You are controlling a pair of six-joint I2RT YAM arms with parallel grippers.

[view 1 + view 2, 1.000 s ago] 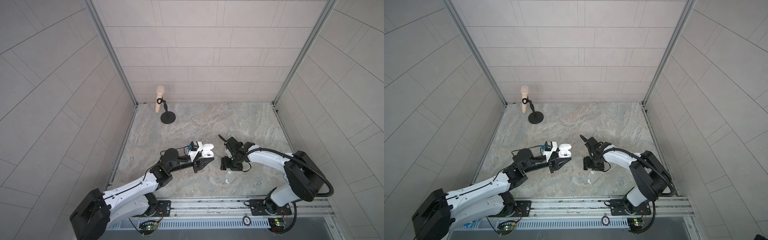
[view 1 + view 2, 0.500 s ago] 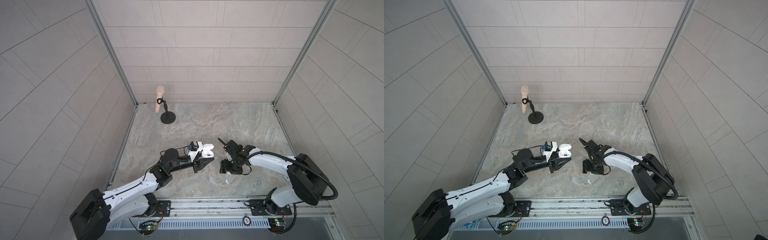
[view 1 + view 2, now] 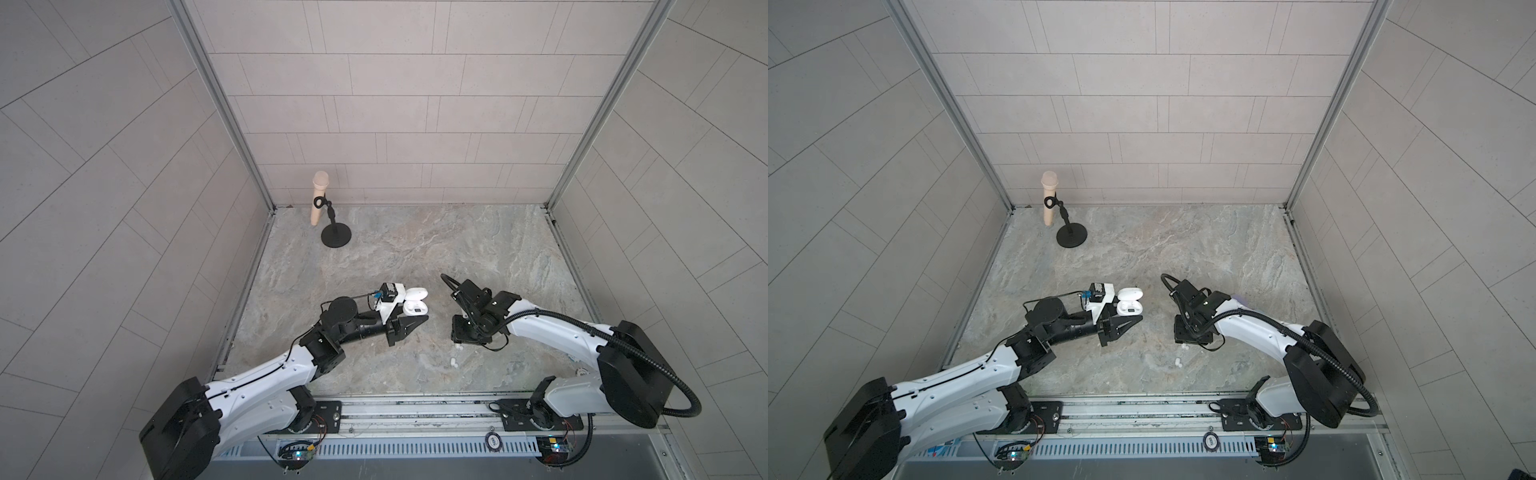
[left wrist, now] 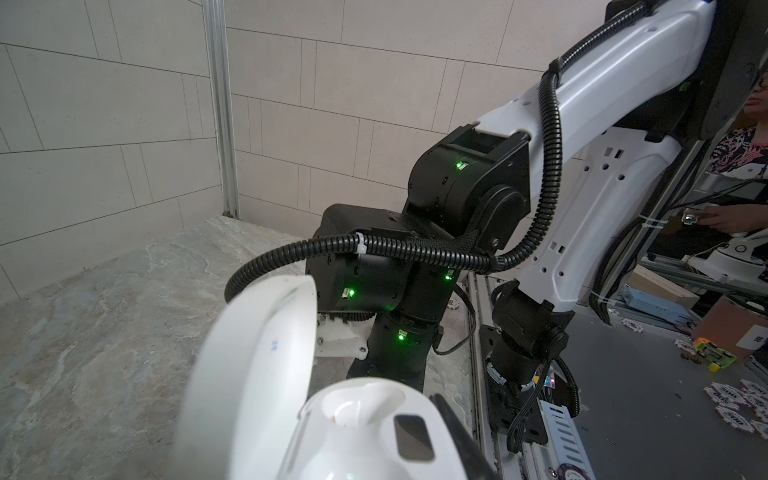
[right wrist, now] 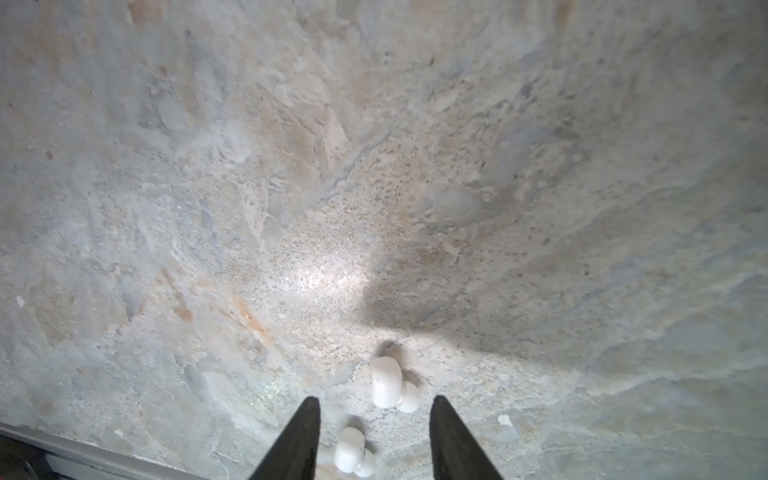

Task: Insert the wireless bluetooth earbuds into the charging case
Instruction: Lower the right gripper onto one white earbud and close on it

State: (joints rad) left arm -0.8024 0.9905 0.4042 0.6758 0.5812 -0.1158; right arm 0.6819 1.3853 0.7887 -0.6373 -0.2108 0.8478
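Pickup step here, I reckon. The right pincer (image 5: 374,399) points down at the table (image 5: 374,166) with its jaws apart. It's straddling one white earbud (image 5: 353,451) with a bit of daylight on both sides, so nothing is gripped yet. The other earbud (image 5: 390,384) lies just beside it, right off the fingertips, and as far as I can tell the two aren't touching. Across from it, the left pincer (image 3: 417,322) is clamped on the charging case (image 3: 415,306), with the lid (image 4: 257,374) flipped up. The one socket (image 4: 353,409) I can see looks empty.

How I'd play it: get the earbud properly centred between the fingers before squeezing, because a slick little bean like that will probably squirt out sideways if one finger lands first. Pinch the hard body, not the soft pale tip. Close slow and gentle, then lift straight up so the neighbour doesn't get knocked. After that it's all about matching the bud's orientation to the socket, so the left side should hold the case dead steady.
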